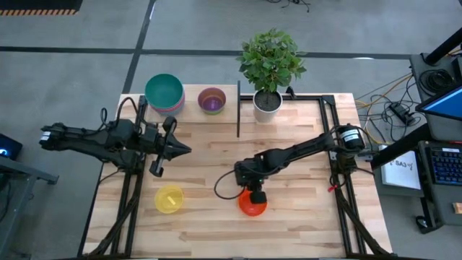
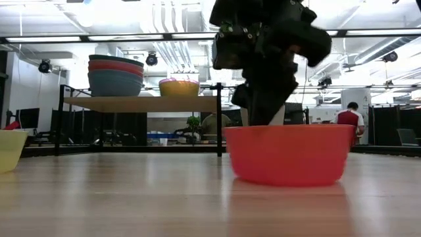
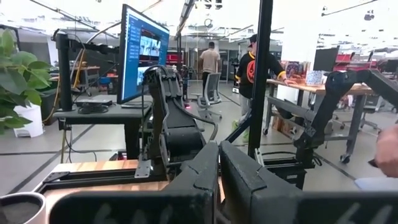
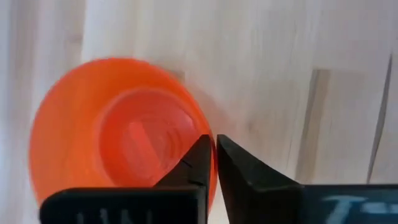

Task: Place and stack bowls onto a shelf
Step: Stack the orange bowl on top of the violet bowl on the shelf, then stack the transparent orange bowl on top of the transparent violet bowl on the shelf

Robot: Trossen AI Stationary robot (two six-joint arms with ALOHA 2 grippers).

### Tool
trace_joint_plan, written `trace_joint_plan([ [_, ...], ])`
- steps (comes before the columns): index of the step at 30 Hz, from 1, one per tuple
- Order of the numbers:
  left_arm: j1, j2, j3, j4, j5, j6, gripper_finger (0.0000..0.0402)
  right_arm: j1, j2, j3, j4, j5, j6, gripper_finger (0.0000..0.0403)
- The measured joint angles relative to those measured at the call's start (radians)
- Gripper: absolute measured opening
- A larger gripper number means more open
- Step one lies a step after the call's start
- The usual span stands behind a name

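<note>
An orange bowl sits upright on its base on the table, right of centre and near the front. My right gripper stands over it, shut on its rim. A yellow bowl rests on the table's near left. On the shelf, a stack of bowls with a teal one on top stands beside a purple bowl. My left gripper hovers shut, left of centre, holding nothing. My right gripper pinches the orange bowl's rim, with one finger inside the bowl and the other outside. The fingers come from above, pointing down. The bowl stands upright with its base on the table.
A white plant pot with a green plant stands at the far edge, right of the shelf's black divider. Bare table lies between the yellow and orange bowls. People stand in the room beyond the table.
</note>
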Motion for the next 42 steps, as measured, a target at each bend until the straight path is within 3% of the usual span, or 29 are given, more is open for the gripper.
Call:
trace_joint_plan([
  [14, 0.0, 0.005, -0.033, -0.02, -0.102, 0.061, 0.0, -0.068, -0.001, 0.274, -0.011, -0.015, -0.001, 0.0009],
  [21, 0.0, -0.036, -0.061, -0.019, -0.102, 0.061, 0.0, -0.099, -0.002, 0.324, -0.135, -0.041, -0.164, 0.0011],
  [25, 0.0, -0.058, -0.072, -0.02, -0.102, 0.077, 0.0, -0.093, 0.026, 0.316, -0.136, -0.046, -0.181, 0.0042],
  [35, 0.0, -0.058, -0.077, -0.023, -0.102, 0.08, 0.0, -0.065, 0.172, 0.312, -0.131, -0.041, -0.147, 0.0195],
  [39, 0.0, -0.056, -0.077, -0.023, -0.102, 0.084, 0.0, -0.065, 0.229, 0.312, -0.132, -0.043, -0.146, 0.0207],
  [42, 0.0, -0.056, -0.077, -0.022, -0.102, 0.084, 0.0, -0.066, 0.252, 0.312, -0.133, -0.043, -0.152, 0.0181],
])
